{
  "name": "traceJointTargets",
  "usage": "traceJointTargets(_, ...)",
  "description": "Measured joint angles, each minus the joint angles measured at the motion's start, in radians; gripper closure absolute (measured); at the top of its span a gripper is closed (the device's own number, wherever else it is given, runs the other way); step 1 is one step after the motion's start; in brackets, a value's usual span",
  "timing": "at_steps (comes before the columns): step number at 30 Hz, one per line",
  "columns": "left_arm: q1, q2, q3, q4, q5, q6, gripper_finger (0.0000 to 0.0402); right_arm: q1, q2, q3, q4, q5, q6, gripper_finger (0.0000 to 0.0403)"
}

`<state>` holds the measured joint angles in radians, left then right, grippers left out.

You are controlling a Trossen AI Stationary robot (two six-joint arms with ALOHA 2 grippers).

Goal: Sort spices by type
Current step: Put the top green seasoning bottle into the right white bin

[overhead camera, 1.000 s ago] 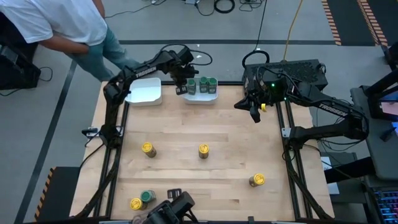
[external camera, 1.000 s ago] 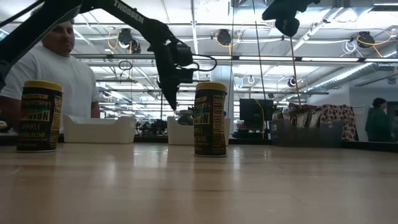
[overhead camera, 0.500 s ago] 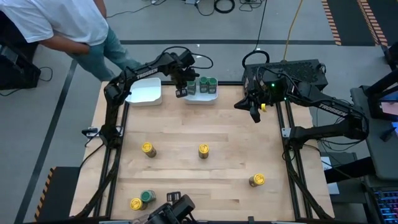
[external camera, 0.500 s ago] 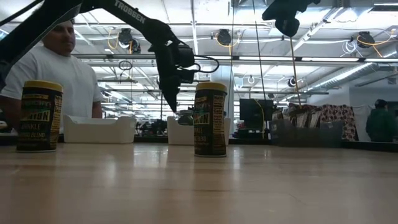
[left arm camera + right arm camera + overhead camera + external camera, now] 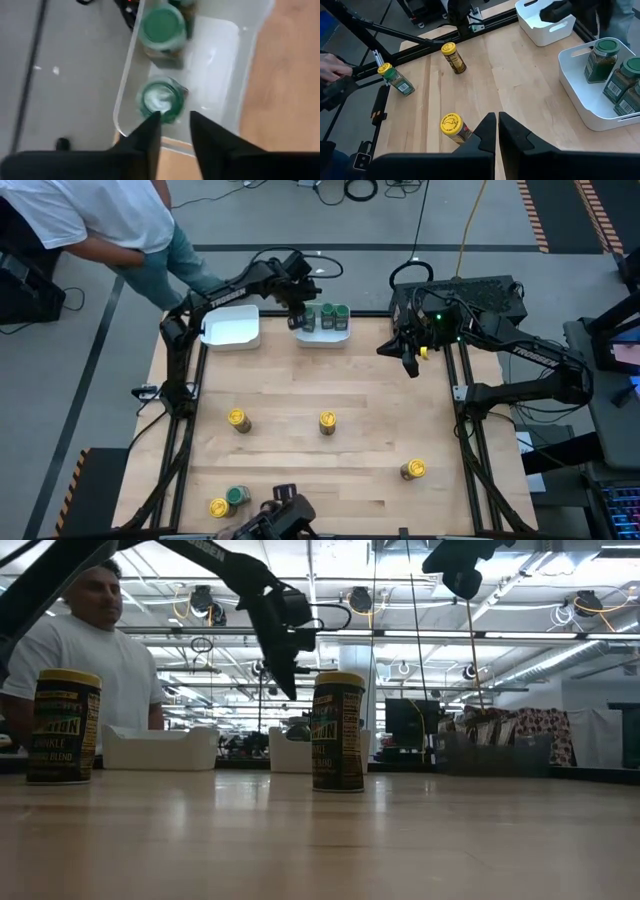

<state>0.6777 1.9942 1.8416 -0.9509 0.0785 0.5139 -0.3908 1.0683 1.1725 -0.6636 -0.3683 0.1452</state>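
Note:
Three spice jars with green lids [image 5: 328,316] stand in a white tray [image 5: 322,337] at the table's far edge. My left gripper [image 5: 175,122] hovers just above the leftmost of them [image 5: 161,101], fingers slightly apart, pointing steeply down. It also shows in the high view [image 5: 299,317] and the low view [image 5: 288,688]. Yellow-lidded jars stand on the wood [image 5: 237,419] [image 5: 327,421] [image 5: 413,469]. One more yellow-lidded jar [image 5: 219,507] stands beside a green-lidded one [image 5: 238,496] near the front left. My right gripper [image 5: 408,362] waits shut, raised at the far right.
An empty white tray [image 5: 232,328] sits left of the filled one. A person in a white shirt [image 5: 90,220] stands beyond the far left corner. The table's middle holds only scattered jars. Black frame rails run along both sides [image 5: 470,450].
My left gripper has risen a little above the tray of green-lidded jars and tipped slightly. The jars in the tray stay upright where they were. My right arm has kept still.

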Motion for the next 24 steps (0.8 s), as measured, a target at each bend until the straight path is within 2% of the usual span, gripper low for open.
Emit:
traceJointTargets(3,-0.005,0.012,0.000,0.042,-0.032,-0.055,0.0234,0.000,0.000,0.000,0.000,0.000,0.000,0.0403)
traceJointTargets(8,0.015,0.033,-0.001,0.036,0.027,-0.301,0.0146,0.000,0.000,0.000,0.000,-0.001,-0.011,0.0403)
traceJointTargets(11,0.020,0.045,-0.001,0.054,0.024,-0.416,0.0110,0.000,0.000,0.000,0.000,-0.001,-0.019,0.0403)
traceJointTargets(17,0.021,0.056,-0.001,0.081,0.017,-0.578,0.0098,0.000,0.000,0.000,0.000,-0.001,-0.026,0.0403)
traceJointTargets(24,0.001,0.068,-0.001,0.089,-0.089,-0.641,0.0100,0.000,0.000,0.000,0.000,-0.001,-0.025,0.0403)
